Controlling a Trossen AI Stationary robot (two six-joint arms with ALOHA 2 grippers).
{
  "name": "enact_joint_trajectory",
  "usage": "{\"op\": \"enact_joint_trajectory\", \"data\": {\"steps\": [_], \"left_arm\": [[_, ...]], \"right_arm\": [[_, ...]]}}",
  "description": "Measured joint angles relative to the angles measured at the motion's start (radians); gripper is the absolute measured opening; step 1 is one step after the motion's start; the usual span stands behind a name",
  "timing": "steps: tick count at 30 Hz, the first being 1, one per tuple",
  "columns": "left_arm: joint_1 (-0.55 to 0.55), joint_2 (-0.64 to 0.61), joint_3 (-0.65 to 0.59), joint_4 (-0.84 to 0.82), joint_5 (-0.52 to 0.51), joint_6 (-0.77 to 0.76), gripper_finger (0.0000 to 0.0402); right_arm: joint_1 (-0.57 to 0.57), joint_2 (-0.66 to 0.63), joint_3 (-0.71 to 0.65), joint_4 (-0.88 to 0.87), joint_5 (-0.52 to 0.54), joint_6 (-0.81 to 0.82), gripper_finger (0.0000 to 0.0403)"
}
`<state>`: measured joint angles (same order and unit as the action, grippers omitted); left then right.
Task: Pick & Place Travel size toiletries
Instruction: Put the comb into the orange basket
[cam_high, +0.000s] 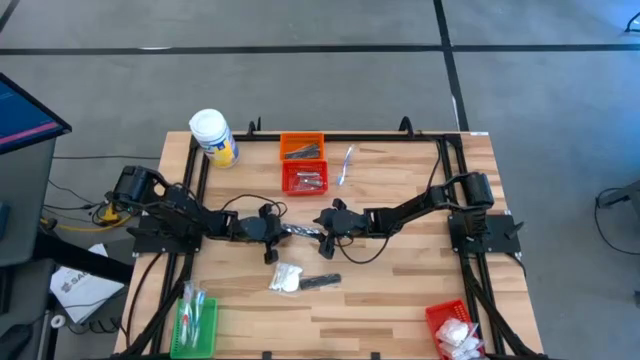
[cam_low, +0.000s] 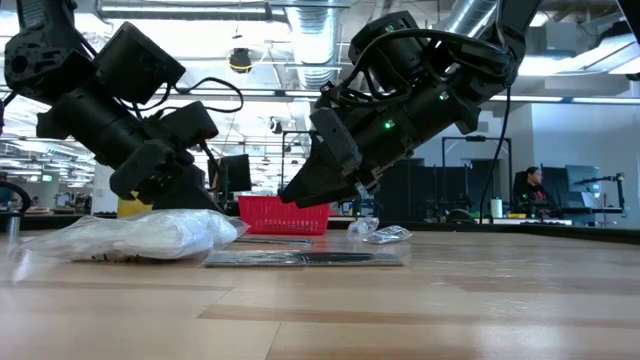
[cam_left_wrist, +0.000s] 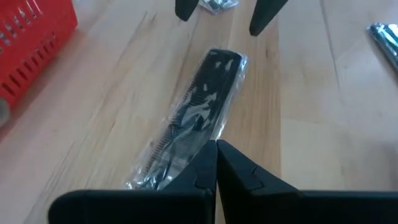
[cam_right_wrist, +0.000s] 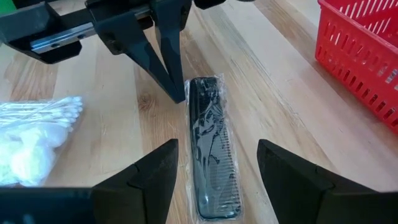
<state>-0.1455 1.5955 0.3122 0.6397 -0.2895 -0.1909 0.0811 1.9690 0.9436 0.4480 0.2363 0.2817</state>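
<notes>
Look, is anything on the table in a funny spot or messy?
Nothing looks spilled or broken. One black plastic comb in a clear wrapper lies loose mid-table, outside any basket, between the shut left gripper and the open right gripper.

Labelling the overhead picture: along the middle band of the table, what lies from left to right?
Left claw shut beside wrapped black comb → comb → right claw, open around the comb's other end.

A light wooden table holds a white jar, an orange basket, red baskets mid-table and at one corner, a green basket, a wrapped black comb, a white packet and a second wrapped black comb.
</notes>
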Motion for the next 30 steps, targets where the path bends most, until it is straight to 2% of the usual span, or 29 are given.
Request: {"op": "enact_joint_trajectory", "data": {"steps": [9,30], "left_arm": [[0.0,-0.001,0.0,0.017,-0.049,0.002,0.0],[0.002,-0.003,0.002,0.02,-0.051,0.0,0.0]], "right_arm": [[-0.001,0.0,0.0,0.0,0.0,0.0,0.0215],[-0.001,0.0,0.0,0.0,0.0,0.0,0.0216]]}}
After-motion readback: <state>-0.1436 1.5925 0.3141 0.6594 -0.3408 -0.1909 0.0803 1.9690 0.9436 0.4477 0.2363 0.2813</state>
